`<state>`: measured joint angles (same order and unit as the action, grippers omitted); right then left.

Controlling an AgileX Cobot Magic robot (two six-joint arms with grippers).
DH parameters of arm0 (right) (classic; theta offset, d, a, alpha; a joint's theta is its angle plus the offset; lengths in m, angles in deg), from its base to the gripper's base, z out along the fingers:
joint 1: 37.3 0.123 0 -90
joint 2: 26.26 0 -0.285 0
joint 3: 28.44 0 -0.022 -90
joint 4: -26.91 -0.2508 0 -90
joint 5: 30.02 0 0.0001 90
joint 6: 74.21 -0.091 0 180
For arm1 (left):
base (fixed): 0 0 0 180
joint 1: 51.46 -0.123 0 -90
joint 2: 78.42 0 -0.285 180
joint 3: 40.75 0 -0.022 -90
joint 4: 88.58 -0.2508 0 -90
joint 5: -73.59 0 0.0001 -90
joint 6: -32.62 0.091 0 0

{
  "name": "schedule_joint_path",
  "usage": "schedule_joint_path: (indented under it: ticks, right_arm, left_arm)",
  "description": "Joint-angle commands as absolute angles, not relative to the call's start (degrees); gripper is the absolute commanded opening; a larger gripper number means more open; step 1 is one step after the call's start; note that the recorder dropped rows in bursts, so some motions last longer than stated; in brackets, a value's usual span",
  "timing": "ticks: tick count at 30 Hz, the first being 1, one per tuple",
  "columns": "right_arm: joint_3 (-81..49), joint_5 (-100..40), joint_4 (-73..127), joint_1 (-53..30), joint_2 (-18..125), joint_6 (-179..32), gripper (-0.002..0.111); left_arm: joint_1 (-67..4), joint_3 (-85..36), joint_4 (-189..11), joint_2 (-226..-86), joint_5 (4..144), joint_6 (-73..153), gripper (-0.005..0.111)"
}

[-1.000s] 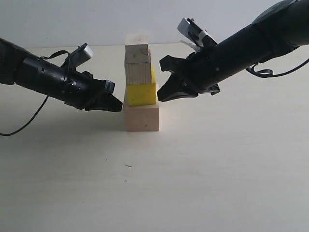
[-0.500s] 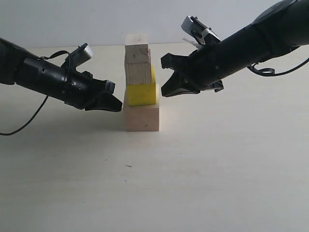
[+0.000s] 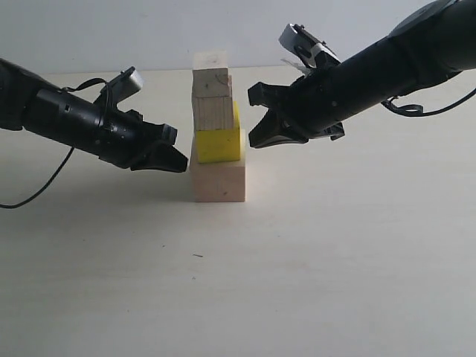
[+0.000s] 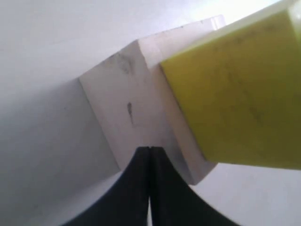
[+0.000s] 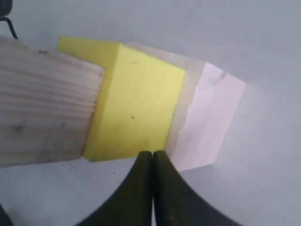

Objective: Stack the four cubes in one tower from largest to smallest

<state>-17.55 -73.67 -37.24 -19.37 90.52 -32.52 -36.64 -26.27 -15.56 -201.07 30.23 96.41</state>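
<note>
Between both closed jaws, the tower (image 3: 216,146).

Pale tabletop (image 3: 335,282) w/ tiny dark speck (image 3: 198,256) near front; plain whitish wall (image 3: 111,30) behind.

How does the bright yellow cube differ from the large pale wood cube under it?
Colour: the bright yellow cube is solid yellow; the large pale wood cube is bare wood.
Size: the yellow cube is smaller, so a ledge of the wood cube shows around it.
Place: the wood cube rests on the table; the yellow cube sits on top of it.
Shared: both are cubes lying flat, and neither is gripped.
</note>
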Motion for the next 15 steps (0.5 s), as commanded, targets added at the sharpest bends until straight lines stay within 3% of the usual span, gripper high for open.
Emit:
schedule_joint_path:
  ticks: [1,15]
  right_arm:
    - [-17.36,-74.22,-37.58,-19.34,90.39,-31.85,0.000]
    - [-17.36,-72.94,-36.68,-19.34,90.39,-31.85,0.000]
  left_arm:
    - [-36.60,-26.20,-16.04,-200.93,30.43,96.71,0.000]
    - [-36.60,-26.20,-16.28,-200.93,30.86,96.71,0.000]
